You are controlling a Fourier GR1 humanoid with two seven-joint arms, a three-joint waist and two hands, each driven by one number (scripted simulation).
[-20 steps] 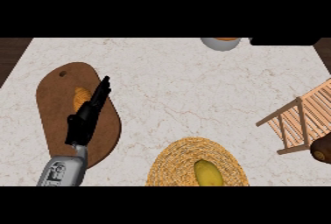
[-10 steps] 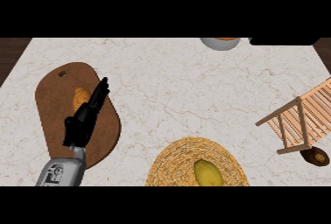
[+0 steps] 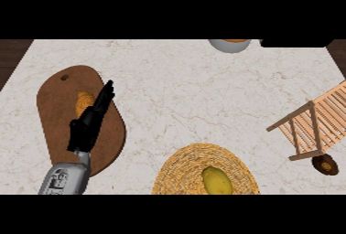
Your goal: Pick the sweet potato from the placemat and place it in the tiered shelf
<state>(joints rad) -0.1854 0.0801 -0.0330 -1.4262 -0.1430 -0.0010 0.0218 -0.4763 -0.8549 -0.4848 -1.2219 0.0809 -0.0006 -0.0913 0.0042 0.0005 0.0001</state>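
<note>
Little has shifted since the earlier frames: the left hand [image 3: 91,119] stays in the same pose over the wooden cutting board [image 3: 57,114], while the dark brown shape at 4 o'clock, the right hand [image 3: 326,164], now shows less of itself than a second ago and sits lower and nearer the shelf's corner. Whether its fingers are open or curled cannot be told.

That left hand is open, its fingers straight and held together, pointing toward 1 o'clock. It holds nothing. Its fingers lie along the right side of a small orange item [image 3: 83,103] on the board; whether they touch it cannot be told.

One sweet potato [image 3: 217,180] lies on the single round woven placemat [image 3: 177,170] at 6 o'clock (yellow, oval, lying lengthwise toward 12 o'clock), well apart from both hands. One tiered shelf [image 3: 312,126] of pale wooden slats enters from 3 o'clock, tilted in the view. One bowl [image 3: 229,44] sits at the counter's [image 3: 196,91] far edge near 12 o'clock, partly cut off. One cutting board, with a small hole near its top end, lies at 9 o'clock.
</note>
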